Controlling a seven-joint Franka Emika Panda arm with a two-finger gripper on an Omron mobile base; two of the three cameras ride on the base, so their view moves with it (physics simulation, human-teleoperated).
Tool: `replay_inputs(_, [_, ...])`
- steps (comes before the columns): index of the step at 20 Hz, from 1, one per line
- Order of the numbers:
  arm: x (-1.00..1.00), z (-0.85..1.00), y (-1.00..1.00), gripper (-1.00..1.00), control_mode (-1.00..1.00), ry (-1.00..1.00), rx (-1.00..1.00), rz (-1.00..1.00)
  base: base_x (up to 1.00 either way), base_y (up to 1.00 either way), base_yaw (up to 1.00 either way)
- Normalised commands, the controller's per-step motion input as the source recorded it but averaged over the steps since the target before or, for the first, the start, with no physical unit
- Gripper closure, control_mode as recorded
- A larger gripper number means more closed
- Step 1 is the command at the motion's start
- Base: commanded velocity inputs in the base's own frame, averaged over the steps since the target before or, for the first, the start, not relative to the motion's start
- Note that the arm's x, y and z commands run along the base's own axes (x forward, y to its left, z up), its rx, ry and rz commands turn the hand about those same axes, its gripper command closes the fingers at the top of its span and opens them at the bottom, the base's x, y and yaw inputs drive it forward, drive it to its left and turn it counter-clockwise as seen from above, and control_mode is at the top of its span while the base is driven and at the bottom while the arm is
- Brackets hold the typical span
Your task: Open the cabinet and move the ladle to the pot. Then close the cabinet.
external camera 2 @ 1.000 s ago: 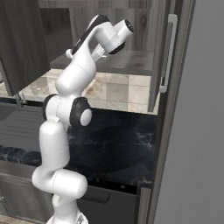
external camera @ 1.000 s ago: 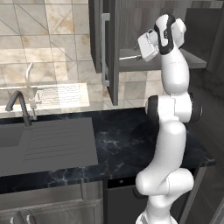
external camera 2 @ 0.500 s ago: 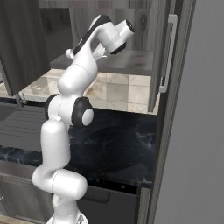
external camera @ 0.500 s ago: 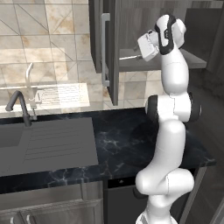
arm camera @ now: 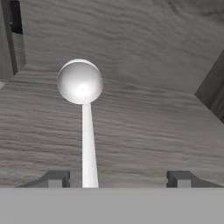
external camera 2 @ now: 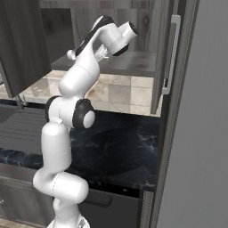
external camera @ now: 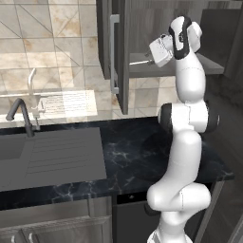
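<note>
The small shiny silver-white ladle (arm camera: 83, 113), smooth, with a ball-like round bowl and a thin straight handle, is lying on the wood-grain shelf of the dark grey-brown wall cabinet (arm camera: 153, 131), its doors standing open. No writing is showing anywhere. The handle is running back between the two dark fingertips (arm camera: 54, 178) of the white arm's gripper (arm camera: 116, 179), nearer the left one; the jaws are standing wide apart, not touching it. Below are lying the black veined marble counter (external camera: 137, 152) and a matte grey sink (external camera: 42, 156).
</note>
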Motion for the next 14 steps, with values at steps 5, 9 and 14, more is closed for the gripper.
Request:
replay_inputs(5, [0.0, -0.53, -0.05, -1.0, -1.0, -0.01, 0.0, 0.0, 0.0, 0.0, 0.0])
replay_inputs(9, [0.0, -0.58, -0.09, -1.0, -1.0, -0.02, 0.0, 0.0, 0.0, 0.0, 0.0])
replay_inputs(14, [0.0, -0.6, -0.14, -1.0, -1.0, -0.03, 0.0, 0.0, 0.0, 0.0, 0.0])
